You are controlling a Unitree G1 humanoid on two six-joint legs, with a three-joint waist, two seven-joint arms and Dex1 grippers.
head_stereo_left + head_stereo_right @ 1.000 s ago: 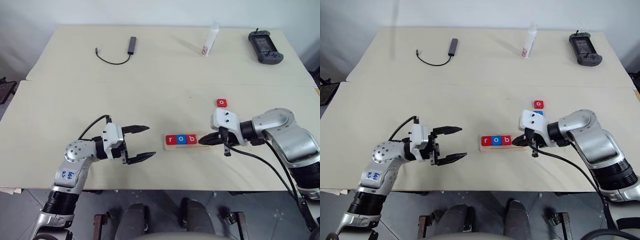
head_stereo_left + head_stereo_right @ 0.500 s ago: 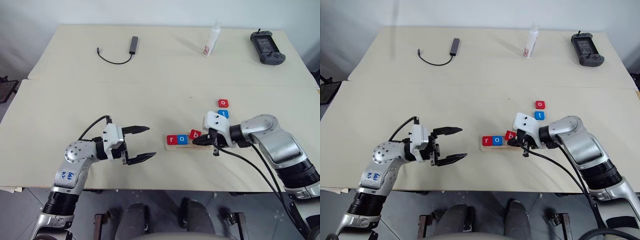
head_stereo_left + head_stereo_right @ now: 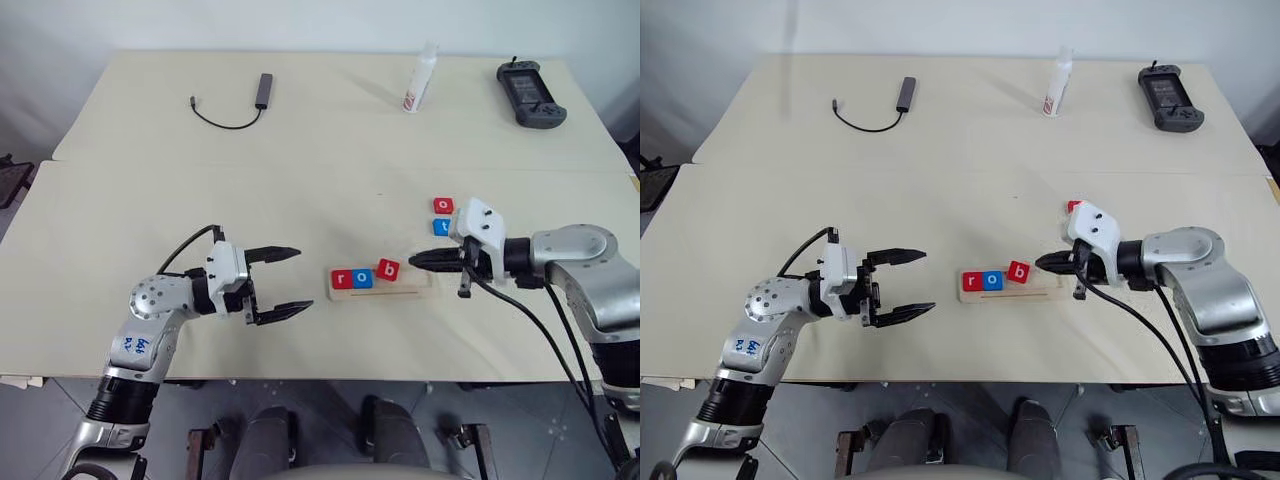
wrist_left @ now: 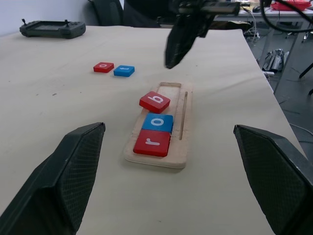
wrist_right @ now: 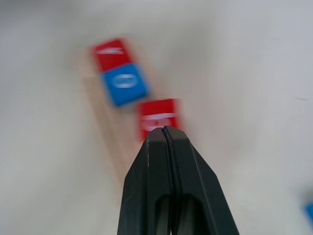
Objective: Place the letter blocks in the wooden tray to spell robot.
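The wooden tray (image 3: 385, 287) is lying on the bench (image 3: 300, 180) near my front edge, and it's holding three letter blocks at its left end. The red r block (image 3: 342, 279) and blue o block (image 3: 362, 278) are sitting flat side by side in the groove. The red b block (image 3: 388, 269) is next to them but skewed and tipped up, looking like it's riding on the tray's far edge rather than lying flat in the groove. The rest of the tray is bare wood.

The other two blocks, the red o block (image 3: 443, 205) and the blue t block (image 3: 443, 226), are waiting on the bench just beyond the tray's right end, side by side.

My right tool (image 3: 413, 260) is pinched fully together, holding nothing, hovering over the tray's right end and pointing toward the b. My left tool (image 3: 287, 280) is spread wide, empty, off to the tray's left.
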